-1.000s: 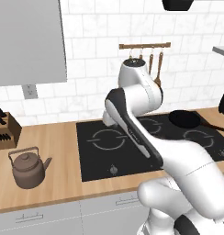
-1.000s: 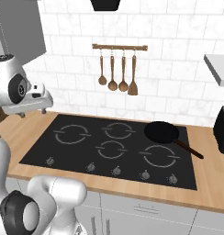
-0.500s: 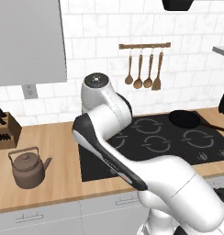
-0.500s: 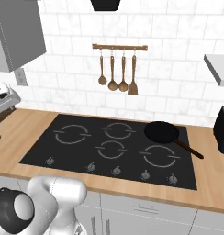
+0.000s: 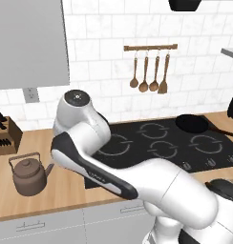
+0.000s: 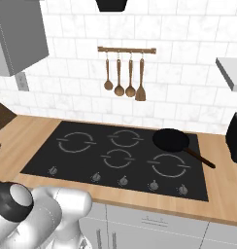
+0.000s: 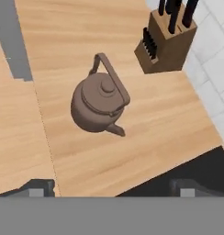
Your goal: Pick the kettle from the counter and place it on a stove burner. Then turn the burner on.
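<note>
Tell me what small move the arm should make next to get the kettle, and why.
Probably lower the hand straight toward the kettle and line the fingers up across its arched handle. In the hand view the kettle stands free on the counter, beside the knife block, with the finger tips wide apart and nothing between them, so no grasp has begun.

- The arm [image 5: 90,152] is swinging away from the cooktop [image 5: 171,143] toward the kettle [image 5: 28,176]; its upper joint is now sitting nearer the kettle than a second ago.
- In the right base view, the arm is dropping out past the cooktop's [image 6: 120,155] near left corner, leaving only its base [image 6: 38,214] there.
</note>
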